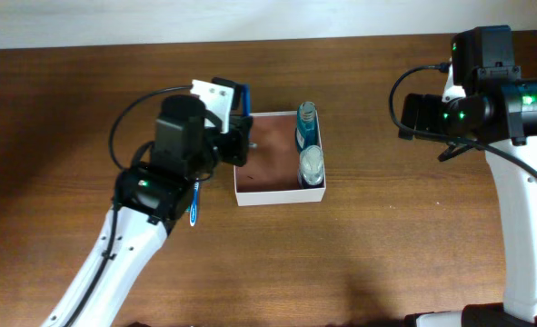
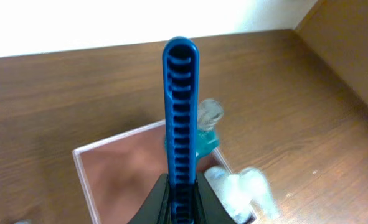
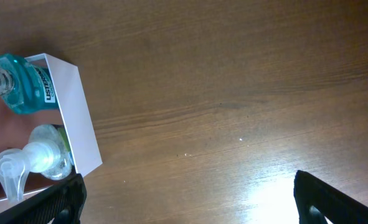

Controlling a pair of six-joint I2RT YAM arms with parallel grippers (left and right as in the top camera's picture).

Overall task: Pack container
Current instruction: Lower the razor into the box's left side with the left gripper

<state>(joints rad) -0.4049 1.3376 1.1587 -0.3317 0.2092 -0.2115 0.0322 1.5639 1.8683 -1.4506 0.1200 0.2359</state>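
The container (image 1: 282, 197) is a shallow white-walled square box with a reddish-brown floor at the table's middle. A blue mouthwash bottle (image 1: 307, 127) and a clear pump bottle (image 1: 312, 165) stand along its right wall. My left gripper (image 1: 242, 127) hovers at the box's left wall, shut on a blue ribbed plastic stick (image 2: 179, 112) that points out over the container floor (image 2: 127, 168). My right gripper (image 1: 418, 116) hangs open well right of the box. Its two fingers (image 3: 333, 199) stand far apart over bare wood, and the container wall (image 3: 78, 118) shows at the left.
A thin blue and white item like a toothbrush (image 1: 194, 207) lies on the table, partly under my left arm, left of the box. The pale wall runs along the table's far edge (image 1: 250, 41).
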